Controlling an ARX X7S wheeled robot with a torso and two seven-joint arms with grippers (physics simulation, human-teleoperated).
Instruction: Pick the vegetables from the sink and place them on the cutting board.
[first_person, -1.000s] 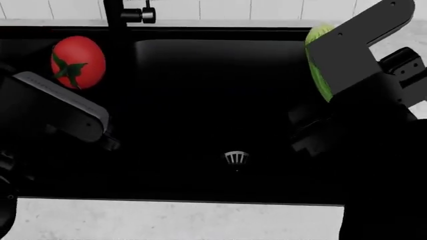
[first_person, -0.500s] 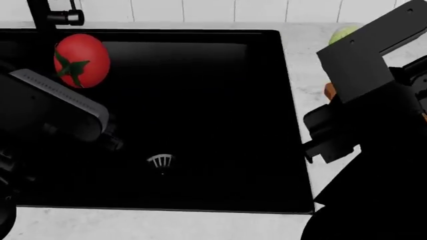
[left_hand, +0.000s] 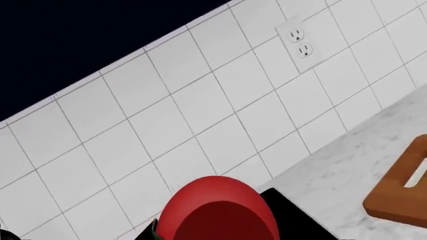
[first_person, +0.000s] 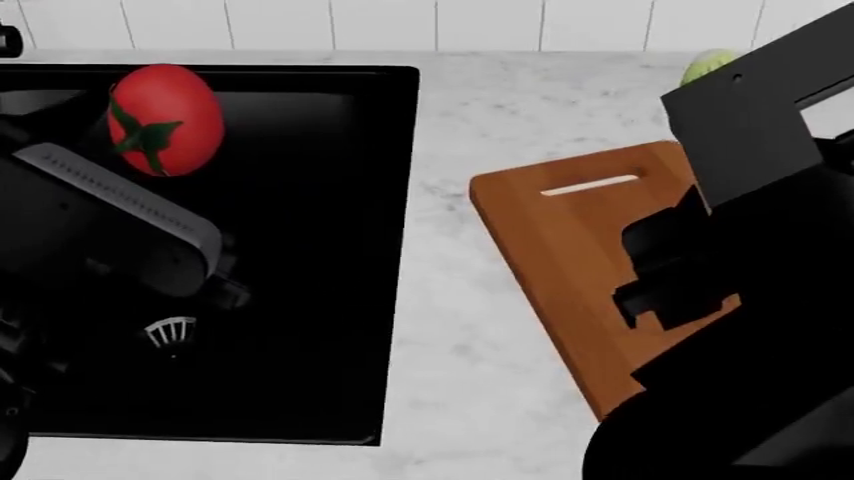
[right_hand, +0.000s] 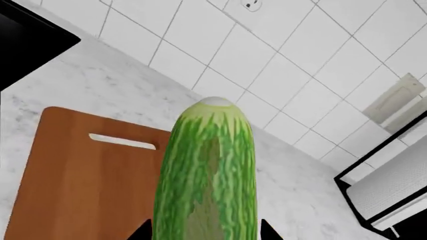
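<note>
Marble counter: right gripper grasps cucumber above cutting board.

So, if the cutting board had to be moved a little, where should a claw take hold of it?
Probably at the slot handle, on the end nearest the tiled wall, coming from above. The cutting board lies flat on the counter, so its wide faces cannot be pinched; a finger in the slot and one over that short edge could.
</note>
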